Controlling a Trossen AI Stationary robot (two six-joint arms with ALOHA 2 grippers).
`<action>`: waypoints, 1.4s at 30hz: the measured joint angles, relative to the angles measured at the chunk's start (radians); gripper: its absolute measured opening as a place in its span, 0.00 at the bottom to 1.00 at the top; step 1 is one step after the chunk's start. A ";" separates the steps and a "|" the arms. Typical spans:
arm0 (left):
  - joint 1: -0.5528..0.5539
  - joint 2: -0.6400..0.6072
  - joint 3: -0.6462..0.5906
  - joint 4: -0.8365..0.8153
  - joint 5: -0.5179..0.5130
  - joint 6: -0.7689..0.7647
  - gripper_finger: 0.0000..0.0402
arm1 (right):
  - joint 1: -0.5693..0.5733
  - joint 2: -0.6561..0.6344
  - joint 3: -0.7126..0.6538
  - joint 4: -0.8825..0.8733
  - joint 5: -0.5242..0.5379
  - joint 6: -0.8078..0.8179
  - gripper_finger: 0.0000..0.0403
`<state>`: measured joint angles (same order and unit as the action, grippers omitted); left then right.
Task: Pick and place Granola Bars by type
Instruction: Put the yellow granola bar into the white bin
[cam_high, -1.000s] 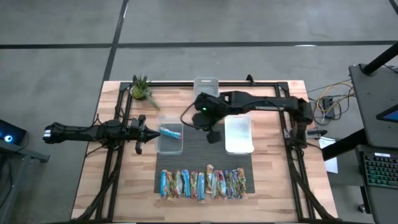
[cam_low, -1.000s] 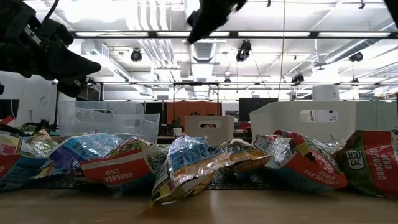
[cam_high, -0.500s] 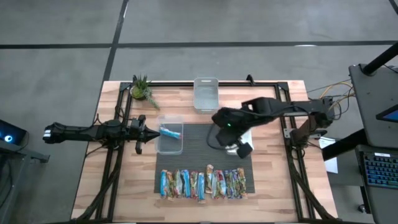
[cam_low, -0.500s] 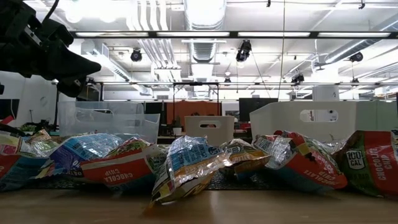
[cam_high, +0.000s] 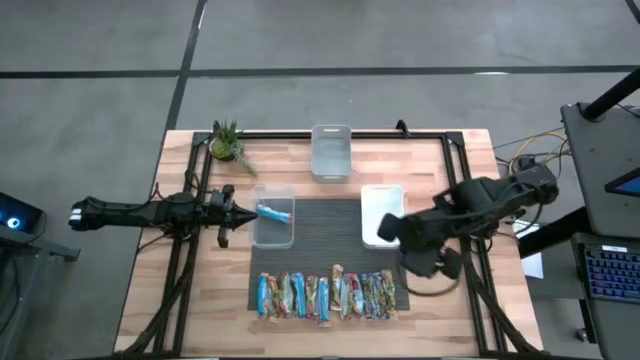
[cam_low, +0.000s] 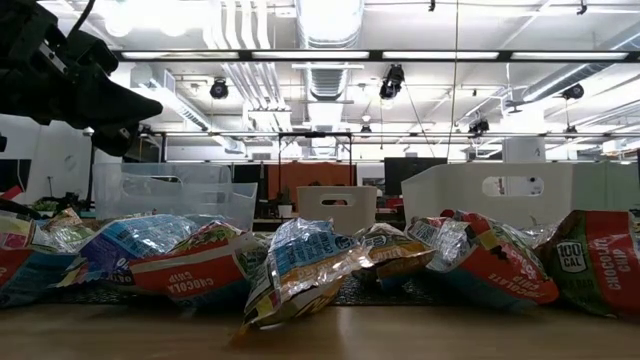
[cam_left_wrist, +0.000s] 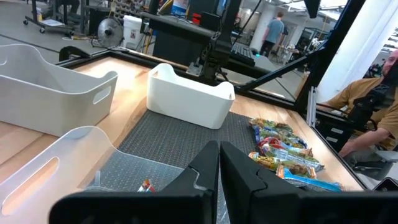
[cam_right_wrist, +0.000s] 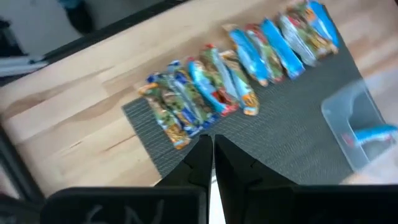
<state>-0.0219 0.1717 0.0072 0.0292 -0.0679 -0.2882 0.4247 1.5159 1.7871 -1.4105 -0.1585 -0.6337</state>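
Several Granola Bars (cam_high: 328, 296) in shiny blue, green and reddish wrappers lie side by side on the dark mat (cam_high: 335, 250) near the table's front edge; they also fill the low view's foreground (cam_low: 300, 265). One blue bar (cam_high: 273, 211) lies inside the clear bin (cam_high: 272, 232). My right gripper (cam_high: 422, 266) hangs shut and empty above the table, to the right of the row; its wrist view looks down on the bars (cam_right_wrist: 236, 68). My left gripper (cam_high: 232, 210) waits shut, just left of the clear bin.
A white bin (cam_high: 382, 215) stands on the mat's right part and a second clear bin (cam_high: 331, 150) at the far edge. A small plant (cam_high: 228, 143) sits at the far left corner. Bare wood lies to either side of the mat.
My right gripper has swung from between the clear bin and the white bin toward the table's right and near edges, rising and rolling as it went. It has stayed shut and empty and has left the low view's top edge.
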 joint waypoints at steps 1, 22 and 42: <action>0.000 0.000 0.000 0.000 0.000 0.000 0.00 | 0.015 -0.011 -0.015 0.001 0.000 -0.019 0.02; 0.000 0.000 0.000 0.000 0.000 0.000 0.00 | 0.237 -0.192 -0.506 0.326 0.000 -0.085 0.04; 0.000 0.000 0.000 0.000 0.000 0.000 0.00 | 0.245 -0.177 -0.773 0.605 0.075 -0.087 0.44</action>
<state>-0.0219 0.1716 0.0072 0.0292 -0.0680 -0.2882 0.6698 1.3384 1.0144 -0.8055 -0.0835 -0.7205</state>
